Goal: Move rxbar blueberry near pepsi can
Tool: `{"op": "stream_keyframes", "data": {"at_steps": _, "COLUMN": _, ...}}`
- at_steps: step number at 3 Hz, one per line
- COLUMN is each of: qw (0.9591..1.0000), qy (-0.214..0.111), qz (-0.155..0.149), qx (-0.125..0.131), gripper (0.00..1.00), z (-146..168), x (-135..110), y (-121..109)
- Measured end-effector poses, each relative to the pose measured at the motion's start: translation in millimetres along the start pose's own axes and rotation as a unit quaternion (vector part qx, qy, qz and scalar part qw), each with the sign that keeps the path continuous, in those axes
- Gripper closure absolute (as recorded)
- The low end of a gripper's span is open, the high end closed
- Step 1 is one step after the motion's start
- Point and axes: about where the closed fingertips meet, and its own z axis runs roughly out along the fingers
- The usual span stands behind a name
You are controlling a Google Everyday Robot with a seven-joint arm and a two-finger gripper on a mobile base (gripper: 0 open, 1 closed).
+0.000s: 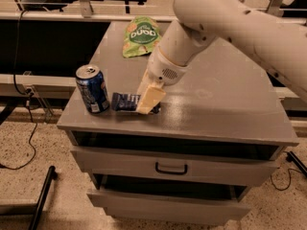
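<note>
We count one pepsi can [92, 88], one rxbar blueberry [123, 101] just right of it, one green snack bag [140, 35] above; the tool [149, 99], centre-left, pinches the bar.

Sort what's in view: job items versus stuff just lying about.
Job: rxbar blueberry; pepsi can, close beside it; end effector, clamped on the bar's end away from the can.
Lying about: green snack bag, at the cabinet's back.
</note>
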Motion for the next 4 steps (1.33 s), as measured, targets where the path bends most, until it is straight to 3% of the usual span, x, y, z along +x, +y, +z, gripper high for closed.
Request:
{"op": "stream_keyframes", "data": {"at_steps": 1, "qw": 1.0000, "qy": -0.003, "qz": -0.002, "qx": -0.002, "gripper": 0.88, "z": 2.0, "x": -4.8, "y": 0.4}}
{"op": "stream_keyframes", "data": {"at_steps": 4, "qw": 1.0000, "qy": -0.002, "qz": -0.006, "qx": -0.003, "gripper": 0.18, "z": 3.9, "x": -7.6, "y": 2.5}}
